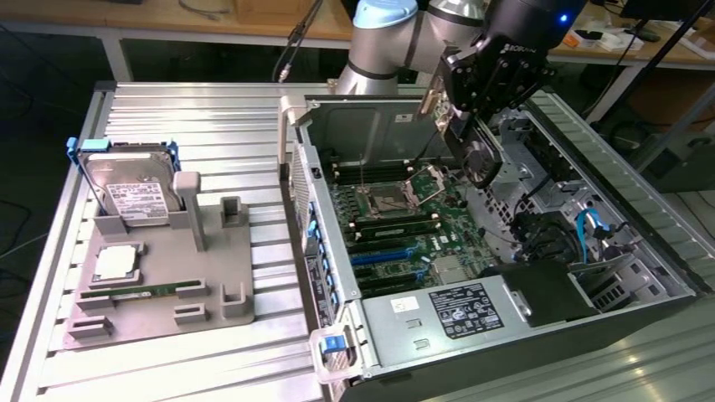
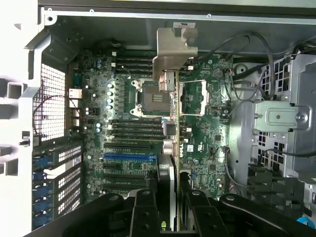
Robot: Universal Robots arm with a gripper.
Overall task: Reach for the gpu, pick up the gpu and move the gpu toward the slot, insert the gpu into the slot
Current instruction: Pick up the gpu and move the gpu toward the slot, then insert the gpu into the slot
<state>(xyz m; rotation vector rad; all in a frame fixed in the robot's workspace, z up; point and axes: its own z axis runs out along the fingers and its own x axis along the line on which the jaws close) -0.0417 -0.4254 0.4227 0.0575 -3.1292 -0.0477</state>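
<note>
Tool point(image 2: 169, 197) clamping gpu point(image 2: 171, 129), motherboard point(image 2: 123, 106) below, case point(image 2: 123, 19) around

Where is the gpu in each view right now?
Exterior view: the gpu is held upright above the motherboard, toward the exterior view's right of the CPU socket.
Wrist view: the gpu is seen edge-on, gripped in the end effector and running out beside the socket.
Shared landmark: the CPU socket.

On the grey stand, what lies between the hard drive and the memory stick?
A flat silver square chip, seen in the exterior view.
</note>
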